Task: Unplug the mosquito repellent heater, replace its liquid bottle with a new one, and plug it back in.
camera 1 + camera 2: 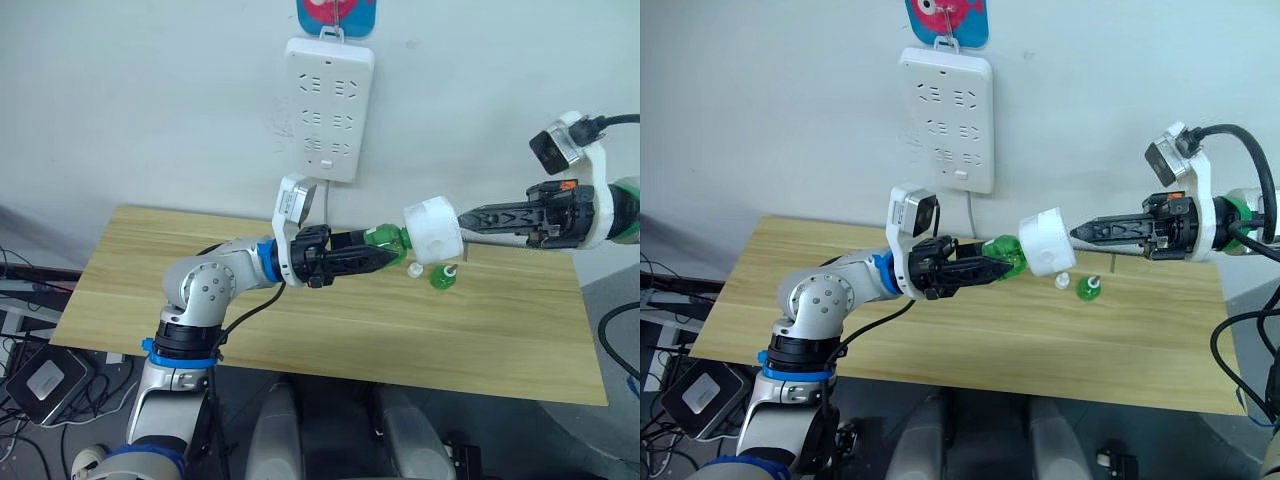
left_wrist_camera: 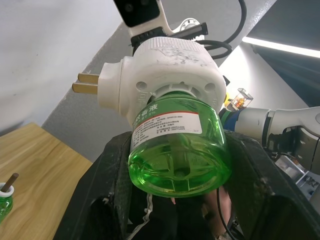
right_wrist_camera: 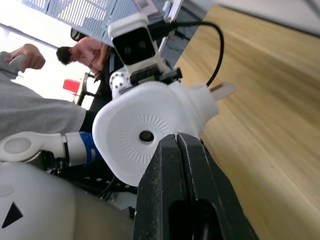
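The white mosquito repellent heater (image 1: 432,230) hangs in the air above the table, its prongs (image 2: 85,82) bare and unplugged. A green liquid bottle (image 2: 177,150) sits in the heater's underside. My left gripper (image 1: 378,255) is shut on this bottle, one black finger on each side. My right gripper (image 1: 465,228) comes in from the right with its fingers pressed together and its tips against the heater's vented top face (image 3: 145,130). A second green bottle (image 1: 443,276) with a bare wick stands on the table beside a small white cap (image 1: 415,269).
A long white power strip (image 1: 329,108) hangs on the wall behind the wooden table (image 1: 300,330), its cord dropping behind the table. People show in the background of the right wrist view. Cables and a box lie on the floor at the left.
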You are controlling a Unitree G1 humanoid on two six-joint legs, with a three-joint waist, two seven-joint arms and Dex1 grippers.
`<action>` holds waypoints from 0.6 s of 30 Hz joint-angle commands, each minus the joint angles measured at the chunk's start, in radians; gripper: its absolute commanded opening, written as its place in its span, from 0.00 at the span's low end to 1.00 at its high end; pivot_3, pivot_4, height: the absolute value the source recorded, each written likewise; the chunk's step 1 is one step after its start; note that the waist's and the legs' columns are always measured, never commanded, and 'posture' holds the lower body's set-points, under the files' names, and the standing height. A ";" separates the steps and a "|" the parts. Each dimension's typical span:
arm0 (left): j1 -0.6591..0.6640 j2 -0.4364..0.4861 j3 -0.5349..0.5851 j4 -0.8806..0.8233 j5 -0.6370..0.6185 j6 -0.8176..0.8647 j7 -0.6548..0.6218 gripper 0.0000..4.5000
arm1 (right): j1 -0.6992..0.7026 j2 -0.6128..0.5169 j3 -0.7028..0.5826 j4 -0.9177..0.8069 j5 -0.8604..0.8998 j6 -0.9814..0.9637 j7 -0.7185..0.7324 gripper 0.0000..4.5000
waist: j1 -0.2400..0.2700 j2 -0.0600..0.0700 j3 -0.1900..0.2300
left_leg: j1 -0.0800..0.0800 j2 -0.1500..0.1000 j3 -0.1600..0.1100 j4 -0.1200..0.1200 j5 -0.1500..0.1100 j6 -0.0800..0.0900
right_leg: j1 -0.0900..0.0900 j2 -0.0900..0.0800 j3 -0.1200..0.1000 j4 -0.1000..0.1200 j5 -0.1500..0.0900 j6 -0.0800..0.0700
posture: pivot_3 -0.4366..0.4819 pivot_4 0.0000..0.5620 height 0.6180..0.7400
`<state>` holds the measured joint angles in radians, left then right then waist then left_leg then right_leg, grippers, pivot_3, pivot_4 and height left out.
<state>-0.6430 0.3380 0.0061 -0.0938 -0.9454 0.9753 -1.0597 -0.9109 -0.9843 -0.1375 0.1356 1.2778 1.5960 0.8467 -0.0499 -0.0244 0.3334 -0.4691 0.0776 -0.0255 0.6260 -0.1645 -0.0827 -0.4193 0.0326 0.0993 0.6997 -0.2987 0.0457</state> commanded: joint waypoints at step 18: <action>-0.038 -0.011 0.032 0.008 -0.058 0.018 0.033 0.49 | 0.104 0.148 -0.038 -0.133 0.091 0.018 -0.072 0.00 | 0.011 0.000 0.000 | 0.000 -0.001 0.000 0.002 0.000 0.000 | 0.000 0.000 0.000 0.004 0.000 0.000 | 0.38 0.58 1.00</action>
<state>-0.6714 0.3351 0.0267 -0.0648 -0.9831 0.9999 -1.0299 -0.8061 -0.8081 -0.1630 0.0506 1.2966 1.6059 0.7639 -0.0387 -0.0244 0.3334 -0.4690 0.0770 -0.0257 0.6281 -0.1645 -0.0826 -0.4197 0.0324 0.0993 0.7040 -0.2987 0.0459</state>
